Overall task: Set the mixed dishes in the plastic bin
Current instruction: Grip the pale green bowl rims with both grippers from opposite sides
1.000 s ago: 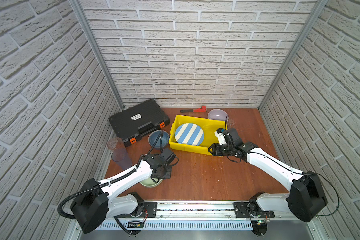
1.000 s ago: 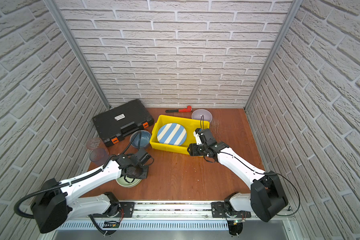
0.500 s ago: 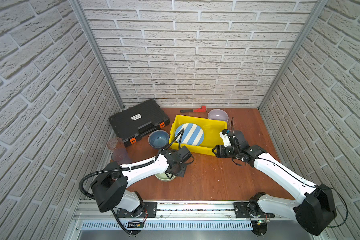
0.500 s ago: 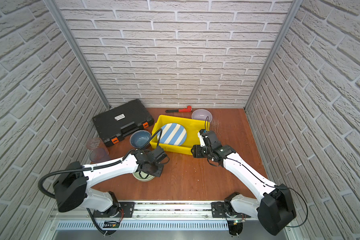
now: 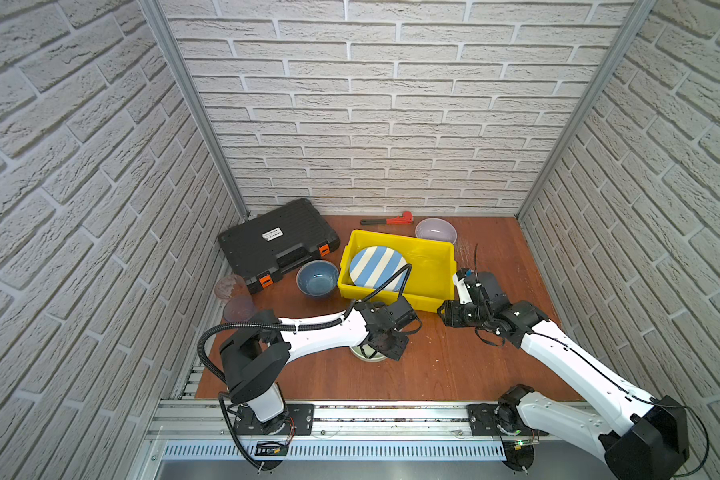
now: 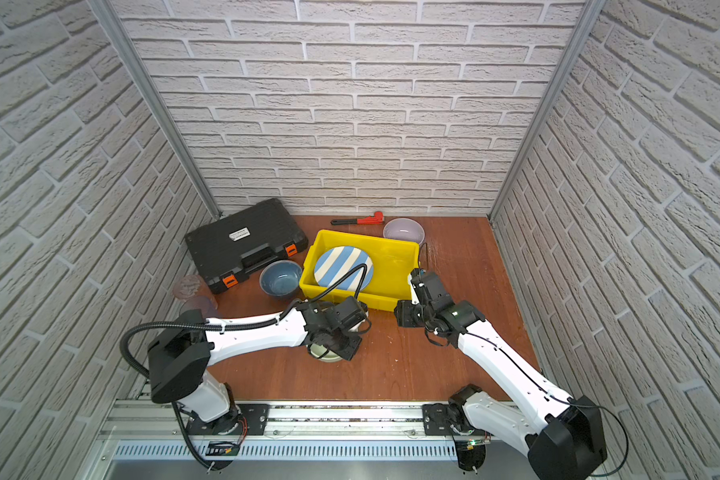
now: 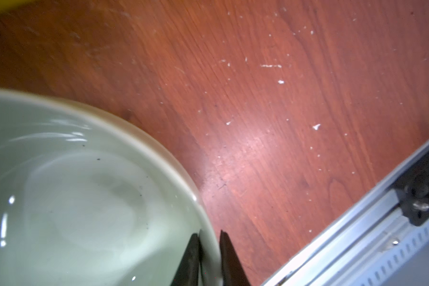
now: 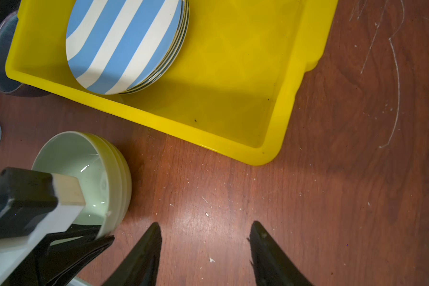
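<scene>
Two black fingers (image 7: 193,257) of the left gripper (image 7: 209,235) straddle the rim of the pale green bowl (image 7: 84,198), one inside and one outside, and as far as the wrist view shows they are closed onto it. The bowl lies under that gripper over the wooden table (image 5: 454,365), just in front of the yellow bin (image 5: 429,270); whether it rests or hangs lifted cannot be told. This looks like the bowl's transfer to the bin. The next move calls for raising it clear of the near wall and setting it in the bare half beside the striped plate (image 5: 377,266), without the thin rim slipping. The left arm (image 5: 321,332) stretches low toward the middle, wrist bent down. The right gripper (image 8: 206,247) hovers near the bin's corner, fingers apart and empty.
</scene>
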